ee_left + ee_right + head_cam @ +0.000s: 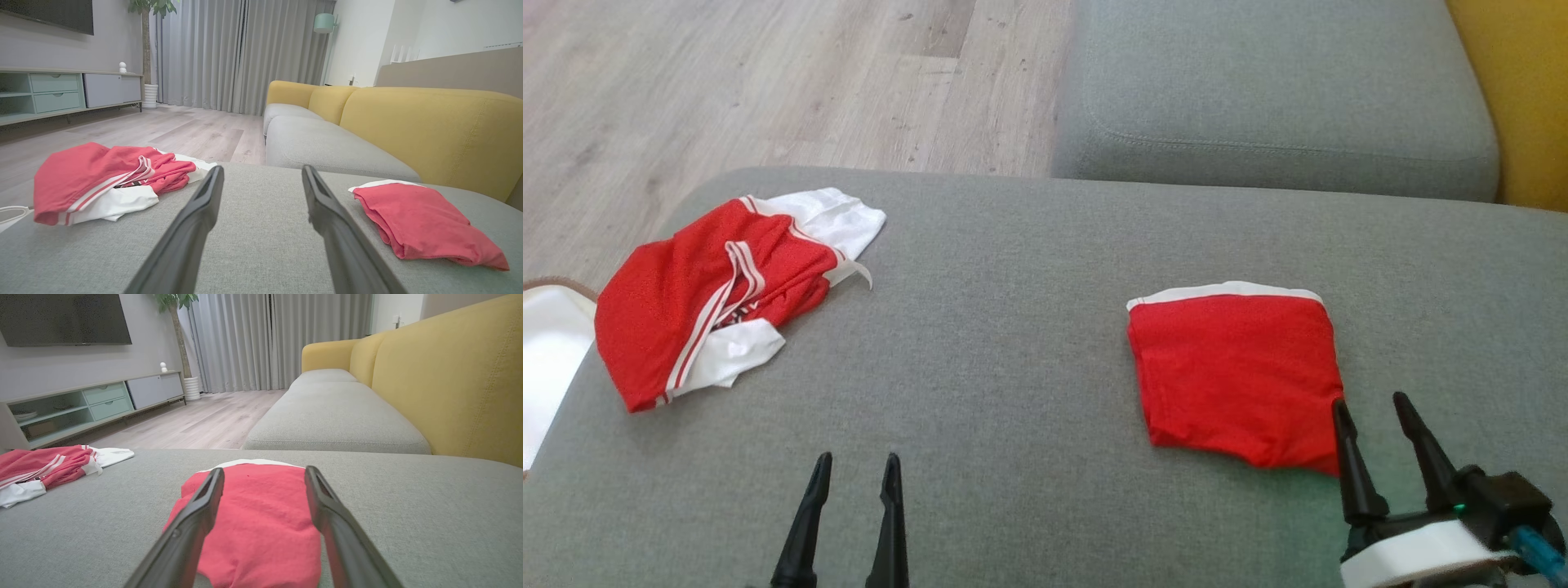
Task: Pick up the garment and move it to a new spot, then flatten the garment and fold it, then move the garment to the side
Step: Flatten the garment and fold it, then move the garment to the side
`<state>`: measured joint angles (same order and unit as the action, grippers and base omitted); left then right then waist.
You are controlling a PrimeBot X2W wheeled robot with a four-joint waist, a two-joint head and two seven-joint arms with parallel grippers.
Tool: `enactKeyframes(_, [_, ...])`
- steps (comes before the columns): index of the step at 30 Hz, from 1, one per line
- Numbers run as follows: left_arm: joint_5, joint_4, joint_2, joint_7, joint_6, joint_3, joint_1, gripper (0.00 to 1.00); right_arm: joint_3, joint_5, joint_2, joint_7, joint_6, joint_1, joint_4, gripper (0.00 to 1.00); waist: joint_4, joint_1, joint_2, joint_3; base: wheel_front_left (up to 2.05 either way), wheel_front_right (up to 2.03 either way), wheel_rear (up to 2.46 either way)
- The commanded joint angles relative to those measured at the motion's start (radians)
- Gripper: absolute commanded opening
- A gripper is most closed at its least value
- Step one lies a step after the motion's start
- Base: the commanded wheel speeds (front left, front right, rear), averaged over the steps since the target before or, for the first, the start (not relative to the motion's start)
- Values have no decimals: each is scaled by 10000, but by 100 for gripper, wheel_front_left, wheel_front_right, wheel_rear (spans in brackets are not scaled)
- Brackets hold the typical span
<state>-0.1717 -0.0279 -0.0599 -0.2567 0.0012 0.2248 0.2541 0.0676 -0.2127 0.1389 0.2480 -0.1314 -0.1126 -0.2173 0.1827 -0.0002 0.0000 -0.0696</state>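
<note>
Right gripper open, tips at near edge of folded garment, flat on right side of grey cushion. Left gripper open too (nothing held). Move-aside step looks done; next: lift clear without snagging cloth.

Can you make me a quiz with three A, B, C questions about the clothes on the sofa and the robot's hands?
1. Where is the folded garment?
A. By the right gripper
B. On the floor
C. On the yellow backrest

2. How many red garments lie on the grey seat?
A. One
B. Two
C. Four

3. How is the left gripper?
A. Open
B. Shut on cloth
C. Shut, empty

Answers:
1. A: it lies at that gripper's fingertips.
2. B: the folded one and a crumpled garment.
3. A: its fingers stand apart with nothing between them.
</note>
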Motion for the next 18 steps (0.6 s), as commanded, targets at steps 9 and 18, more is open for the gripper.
enactKeyframes(9, [115,10,88,-51,-380,-404,-445,100,139,688,-299,136,7,-214,518,100,-121,2,0,-102,0,0,0])
enactKeyframes(18, [-13,33,94,-51,-407,-546,-481,100,-41,676,-638,136,7,-534,656,100,-436,2,0,-95,0,0,0])
